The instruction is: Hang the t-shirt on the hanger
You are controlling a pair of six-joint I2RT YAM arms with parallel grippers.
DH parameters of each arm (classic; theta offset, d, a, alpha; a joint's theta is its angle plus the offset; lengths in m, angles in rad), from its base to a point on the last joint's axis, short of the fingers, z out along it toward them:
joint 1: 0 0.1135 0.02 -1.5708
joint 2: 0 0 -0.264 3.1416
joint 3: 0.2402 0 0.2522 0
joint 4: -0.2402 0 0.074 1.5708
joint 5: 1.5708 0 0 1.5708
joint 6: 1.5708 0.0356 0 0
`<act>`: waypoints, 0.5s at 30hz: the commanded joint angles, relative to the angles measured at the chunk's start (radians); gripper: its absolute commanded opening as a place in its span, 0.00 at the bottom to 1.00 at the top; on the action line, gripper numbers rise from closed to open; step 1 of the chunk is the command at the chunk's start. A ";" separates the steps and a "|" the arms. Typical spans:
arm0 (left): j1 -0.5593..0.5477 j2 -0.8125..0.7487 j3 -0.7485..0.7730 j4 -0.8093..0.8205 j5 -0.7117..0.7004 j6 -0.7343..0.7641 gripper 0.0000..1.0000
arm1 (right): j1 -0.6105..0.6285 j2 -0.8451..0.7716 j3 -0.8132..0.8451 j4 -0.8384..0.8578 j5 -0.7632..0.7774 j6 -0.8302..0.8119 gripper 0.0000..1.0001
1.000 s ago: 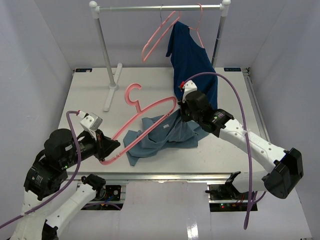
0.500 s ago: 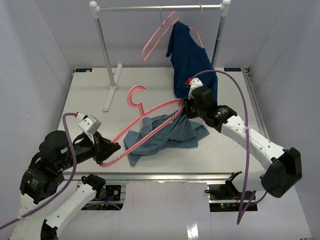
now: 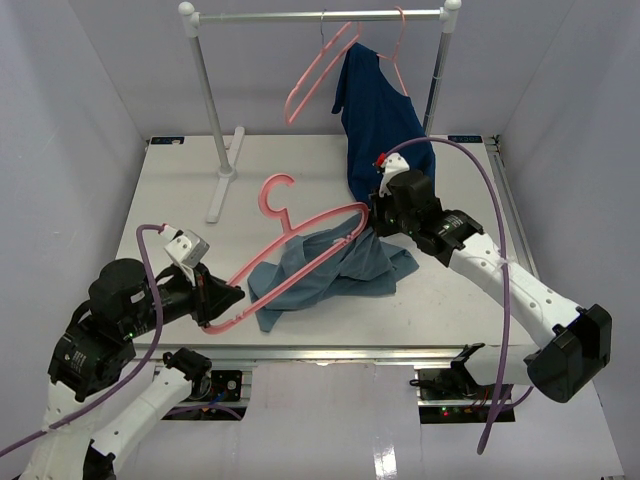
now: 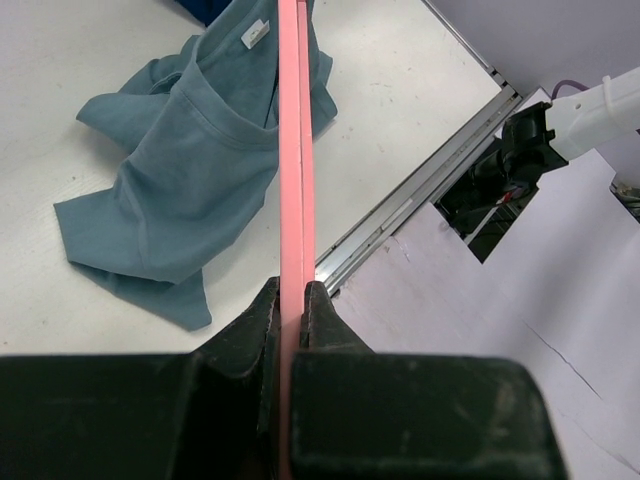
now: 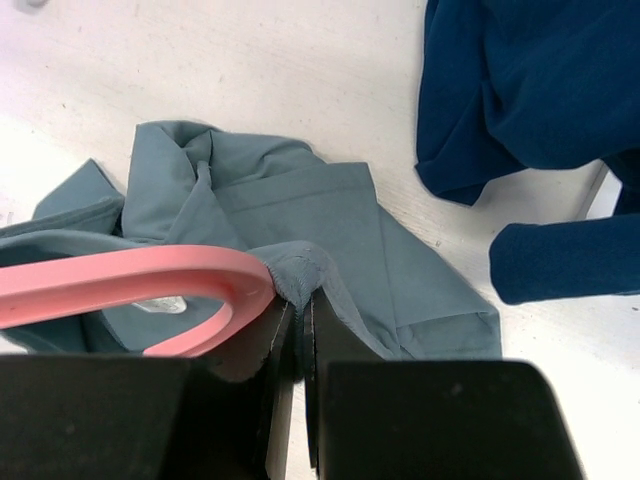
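The slate blue-grey t-shirt (image 3: pixel 330 265) lies crumpled on the table centre, partly lifted at its collar. The pink hanger (image 3: pixel 300 235) slants above it, hook up at the back. My left gripper (image 3: pixel 222 300) is shut on the hanger's lower end; the left wrist view shows the pink bar (image 4: pixel 291 180) clamped between the jaws, with the t-shirt (image 4: pixel 190 170) below. My right gripper (image 3: pixel 372 216) is shut on the t-shirt's collar (image 5: pixel 300 275), pinched right beside the hanger's rounded end (image 5: pixel 180 275), which is still outside the neck opening.
A dark navy shirt (image 3: pixel 385 130) hangs on a pink hanger from the metal rail (image 3: pixel 320 15) at the back, beside a spare pink hanger (image 3: pixel 315 75). The rack's post and foot (image 3: pixel 222 170) stand at the back left. The navy shirt also shows in the right wrist view (image 5: pixel 540 100).
Both grippers shifted hanger and collar slightly to the right; the hanger's end stayed outside the neck opening. The left arm drew the low end a little toward the table's near edge.
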 commanded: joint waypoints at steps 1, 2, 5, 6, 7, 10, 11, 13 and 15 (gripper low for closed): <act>-0.006 0.031 -0.025 0.044 0.009 0.005 0.00 | -0.005 -0.028 0.097 0.003 -0.029 -0.007 0.08; -0.005 0.041 -0.026 0.046 0.011 0.006 0.00 | -0.005 -0.029 0.106 -0.006 -0.031 -0.010 0.08; -0.005 0.076 -0.011 0.050 0.009 0.008 0.00 | -0.005 -0.037 0.124 -0.021 -0.050 -0.022 0.08; -0.005 0.088 -0.006 0.056 0.024 0.011 0.00 | -0.004 -0.039 0.127 -0.025 -0.051 -0.028 0.08; -0.005 0.099 -0.001 0.063 0.038 0.015 0.00 | -0.003 -0.042 0.130 -0.029 -0.051 -0.034 0.08; -0.005 0.111 -0.006 0.090 0.067 0.021 0.00 | -0.004 -0.038 0.153 -0.056 -0.034 -0.055 0.08; -0.005 0.109 -0.011 0.099 0.076 0.024 0.00 | -0.004 -0.037 0.157 -0.062 -0.032 -0.061 0.08; -0.005 0.104 -0.024 0.114 0.087 0.028 0.00 | -0.005 -0.037 0.162 -0.070 -0.032 -0.073 0.08; -0.005 0.102 -0.030 0.118 0.065 0.023 0.00 | -0.005 -0.045 0.161 -0.077 -0.041 -0.076 0.08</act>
